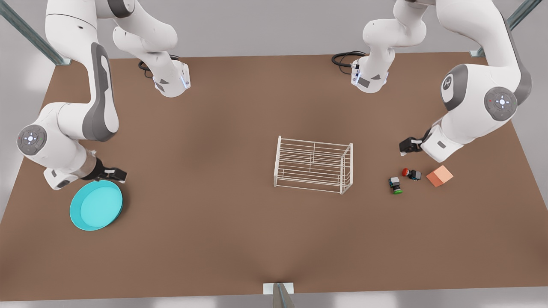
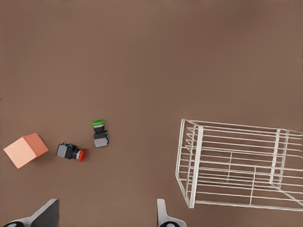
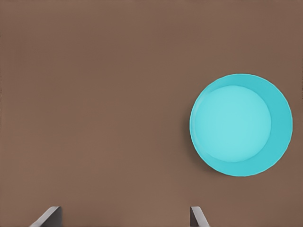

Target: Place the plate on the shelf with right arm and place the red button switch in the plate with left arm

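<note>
The turquoise plate (image 1: 96, 205) lies flat on the table at the front view's left, also seen as the plate (image 3: 241, 124) in the right wrist view. My right gripper (image 1: 117, 174) hangs just above its far rim, open (image 3: 124, 216) and holding nothing. The white wire shelf (image 1: 277, 162) stands mid-table, bare; the left wrist view shows the shelf (image 2: 196, 165) too. The red button switch (image 1: 411, 173) lies on its side at the front view's right. My left gripper (image 1: 406, 145) hovers a little beyond it, open (image 2: 104, 215), with the red button switch (image 2: 71, 152) ahead of its fingers.
A green-capped switch (image 1: 395, 185) lies close beside the red one, toward the shelf, seen again as the green-capped switch (image 2: 100, 134). An orange cube (image 1: 439, 176) sits on the red switch's other side, the same cube (image 2: 26, 149). The brown table (image 1: 214, 128) stretches wide between plate and shelf.
</note>
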Controlling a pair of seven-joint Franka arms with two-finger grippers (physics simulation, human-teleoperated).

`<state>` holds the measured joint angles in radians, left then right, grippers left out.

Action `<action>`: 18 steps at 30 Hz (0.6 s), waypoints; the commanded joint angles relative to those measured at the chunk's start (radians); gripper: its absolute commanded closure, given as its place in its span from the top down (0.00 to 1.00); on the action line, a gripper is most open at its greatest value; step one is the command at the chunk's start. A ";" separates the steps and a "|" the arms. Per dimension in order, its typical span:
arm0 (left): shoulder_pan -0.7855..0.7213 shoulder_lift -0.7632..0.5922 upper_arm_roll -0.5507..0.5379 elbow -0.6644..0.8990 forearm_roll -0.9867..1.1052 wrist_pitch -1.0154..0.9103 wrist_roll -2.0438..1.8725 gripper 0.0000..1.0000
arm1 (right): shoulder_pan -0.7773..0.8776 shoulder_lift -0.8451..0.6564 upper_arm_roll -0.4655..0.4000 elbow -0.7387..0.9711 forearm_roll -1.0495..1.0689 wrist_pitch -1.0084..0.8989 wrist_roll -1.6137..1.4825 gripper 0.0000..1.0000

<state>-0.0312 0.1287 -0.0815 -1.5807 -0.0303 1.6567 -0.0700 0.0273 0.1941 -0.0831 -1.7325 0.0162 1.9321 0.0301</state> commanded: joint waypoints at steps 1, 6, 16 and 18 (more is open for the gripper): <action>0.001 0.000 -0.001 0.002 0.010 0.086 -0.013 1.00 | 0.000 -0.001 -0.001 0.001 0.002 0.091 0.022 1.00; 0.007 0.003 0.003 -0.004 0.004 0.063 0.004 1.00 | -0.066 0.077 -0.001 0.122 0.004 0.093 -0.317 1.00; 0.011 0.002 0.006 -0.012 0.009 0.040 0.003 1.00 | -0.239 0.357 0.011 0.334 0.001 0.090 -0.835 1.00; 0.011 0.002 0.008 -0.012 0.009 0.032 0.001 1.00 | -0.349 0.389 0.100 0.337 0.001 0.079 -0.875 1.00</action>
<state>-0.0190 0.1314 -0.0744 -1.5931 -0.0227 1.6981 -0.0694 -0.2968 0.5750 -0.0026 -1.3987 0.0154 2.0166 -0.3440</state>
